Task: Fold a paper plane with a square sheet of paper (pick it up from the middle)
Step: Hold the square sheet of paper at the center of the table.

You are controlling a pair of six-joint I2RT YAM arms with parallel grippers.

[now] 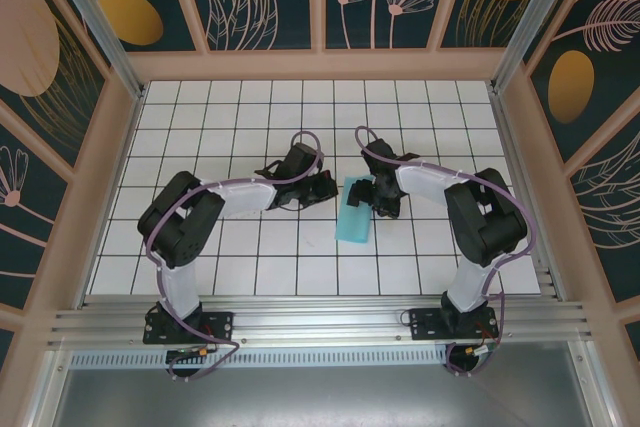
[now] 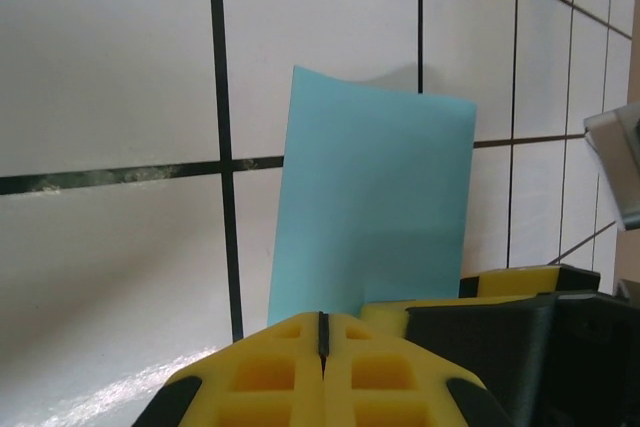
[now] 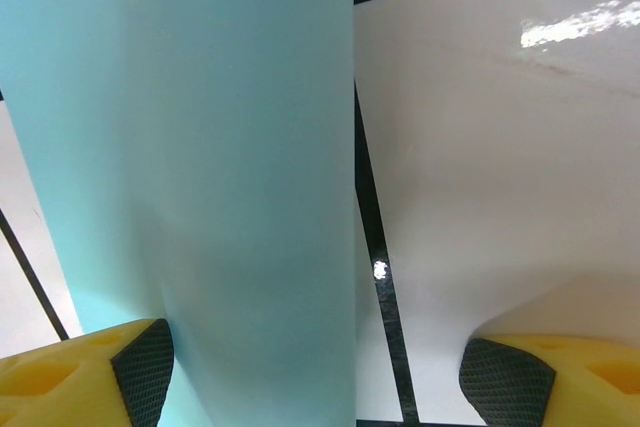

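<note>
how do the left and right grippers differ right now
The left gripper is shut, jaws pressed together; the right gripper is open, jaws wide apart. The left sits at the edge of the paper; the right hangs over it, with paper between its jaws. Both are yellow-tipped and low by the paper.

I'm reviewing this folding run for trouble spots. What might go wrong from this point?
1. The right gripper is open with an edge of the teal paper between its fingers; closing there may buckle the thin sheet rather than crease it.
2. The shut left gripper sits right beside the right one, so they may bump.
3. The glossy tiles may let the paper slide.
</note>
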